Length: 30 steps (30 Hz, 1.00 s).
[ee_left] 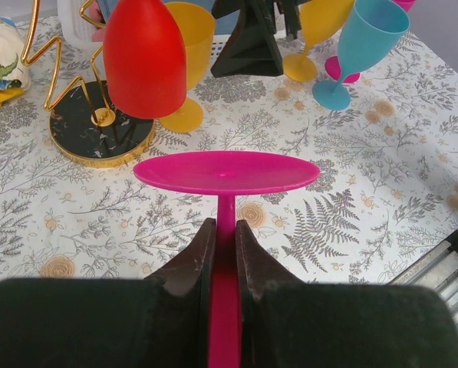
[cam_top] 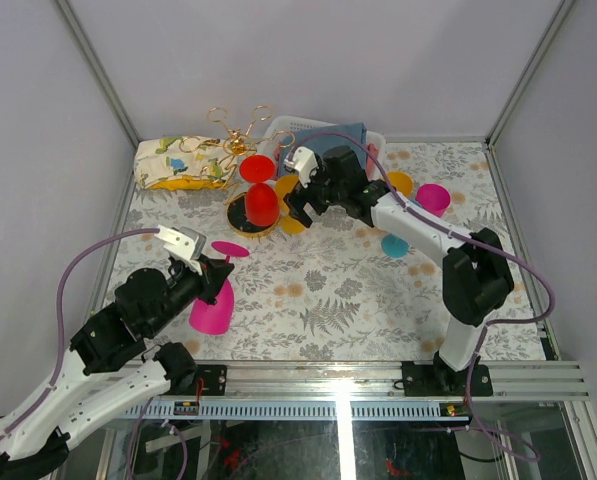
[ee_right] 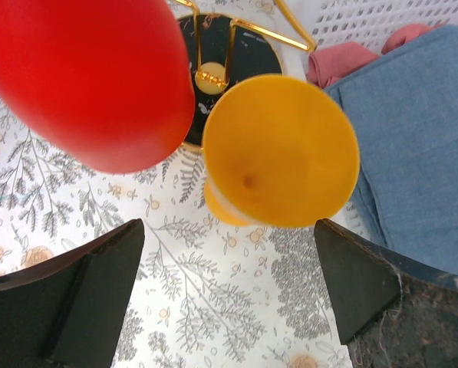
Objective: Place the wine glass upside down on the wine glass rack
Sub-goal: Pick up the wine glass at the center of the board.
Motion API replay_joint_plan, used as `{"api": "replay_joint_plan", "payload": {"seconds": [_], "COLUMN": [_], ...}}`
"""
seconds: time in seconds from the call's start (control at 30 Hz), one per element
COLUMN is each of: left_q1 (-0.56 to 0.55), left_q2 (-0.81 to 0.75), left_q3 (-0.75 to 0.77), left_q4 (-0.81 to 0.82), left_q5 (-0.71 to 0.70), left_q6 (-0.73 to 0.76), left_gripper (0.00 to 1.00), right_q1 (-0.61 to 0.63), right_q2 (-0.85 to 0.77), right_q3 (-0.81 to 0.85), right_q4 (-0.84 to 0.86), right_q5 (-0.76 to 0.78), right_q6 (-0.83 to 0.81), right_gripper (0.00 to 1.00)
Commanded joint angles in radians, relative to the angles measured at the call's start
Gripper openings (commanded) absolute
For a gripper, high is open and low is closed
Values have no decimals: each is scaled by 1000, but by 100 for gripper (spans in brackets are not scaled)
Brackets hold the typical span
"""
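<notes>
- Left wrist view: the left pincer [ee_left: 225, 226] is shut narrowly on the stem of the magenta wine glass [ee_left: 227, 172], whose flat round foot spreads just beyond the fingertips
- From the top external camera, the left pincer [cam_top: 218, 272] grips that stem between foot and bowl; the bowl of the magenta wine glass [cam_top: 210, 312] sits behind the fingertips, towards the arm's base, and whether it touches the table cannot be told
- Well ahead of the left pincer and slightly to its left stands the wine glass rack [ee_left: 75, 134], gold wire rising from its dark, gold-rimmed base
- A red wine glass [ee_left: 144, 57] hangs mouth-down on the rack, beyond the magenta foot and to its left
- The right pincer [ee_right: 229, 230] is spread wide, one dark finger [ee_right: 98, 284] at each lower corner of its own view, holding nothing
- Between and just ahead of those fingers stands an upright yellow wine glass [ee_right: 282, 149], seen down into its bowl, apart from both pads
- Ahead-left of the right pincer looms the red wine glass [ee_right: 83, 77]; the base of the wine glass rack [ee_right: 248, 54] lies straight ahead, beyond the yellow bowl
- Ahead-right of it lie a blue cloth [ee_right: 413, 130] and a white basket [ee_right: 397, 23]
- From above, the right pincer [cam_top: 296, 205] hovers just beside the wine glass rack [cam_top: 240, 222], on the floral table cover [cam_top: 328, 290]
</notes>
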Motion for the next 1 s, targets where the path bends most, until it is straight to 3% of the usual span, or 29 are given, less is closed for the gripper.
{"api": "replay_joint_plan", "payload": {"seconds": [0.0,0.43,0.73,0.97], "left_q1": [6,6,5,6], "left_q2": [1,-3,-1,-4], "left_q3": [-4,-6,-6,-5], "left_q4": [26,25,27,26], "left_q5": [1,1,3,2], "left_q6": [-2,-2,0,-1], "left_gripper": [0,0,0,0], "right_q1": [2,2,2,2], "right_q2": [-109,-183,-160,-40], "right_q3": [-57,-155,-147,-57], "right_q4": [46,53,49,21], "right_q5": [-13,64,43,-7], "right_q6": [16,4,5,-3], "right_gripper": [99,99,99,99]}}
